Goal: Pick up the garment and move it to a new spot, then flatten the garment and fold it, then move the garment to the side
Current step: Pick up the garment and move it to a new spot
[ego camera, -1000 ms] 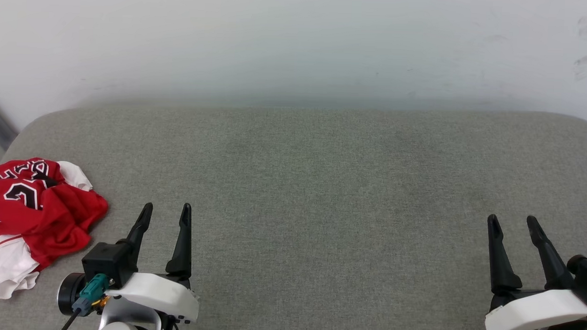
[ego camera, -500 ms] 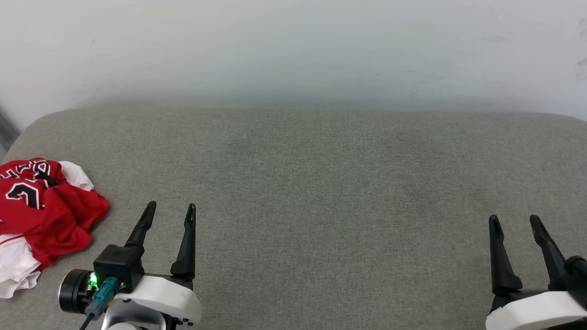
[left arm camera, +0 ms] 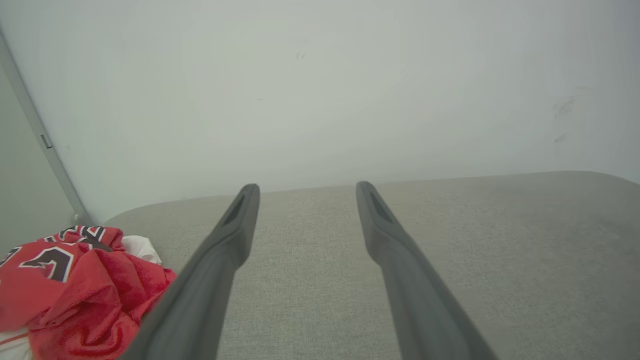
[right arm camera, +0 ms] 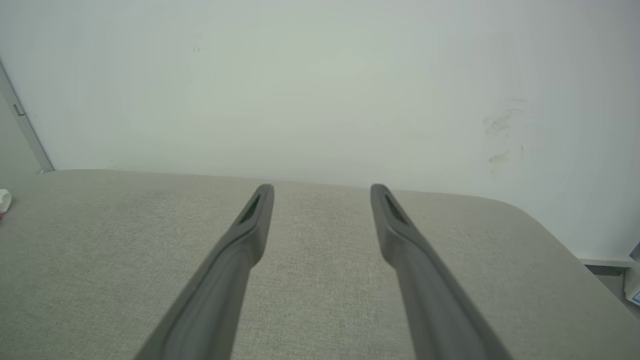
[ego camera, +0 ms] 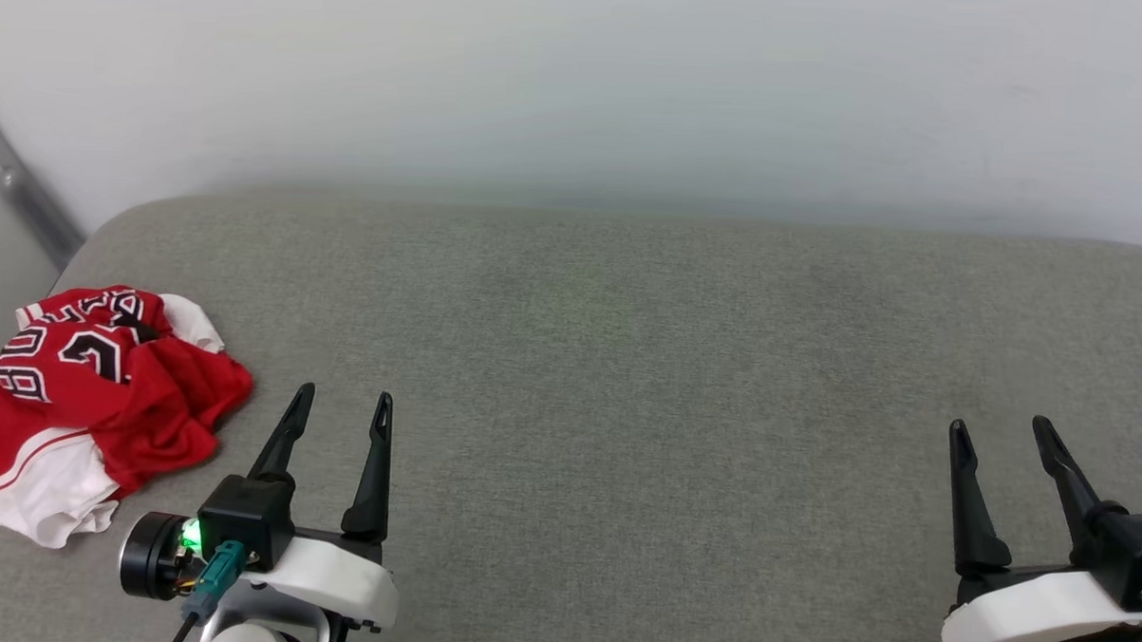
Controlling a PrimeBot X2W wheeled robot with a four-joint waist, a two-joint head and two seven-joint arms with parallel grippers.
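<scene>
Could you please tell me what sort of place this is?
Probably a plain indoor test room: a grey fabric-covered bench stands against a bare, scuffed white wall, and a crumpled red shirt lies at its left end.

Grey padded surface (ego camera: 627, 361) viewed from above by the head camera, skimmed low by both wrist cameras (each along its own fingers (left arm camera: 225, 260)), pale wall (ego camera: 580, 74) shared by all.

Grey fabric surface (ego camera: 627, 361), pale wall (ego camera: 579, 84)
</scene>
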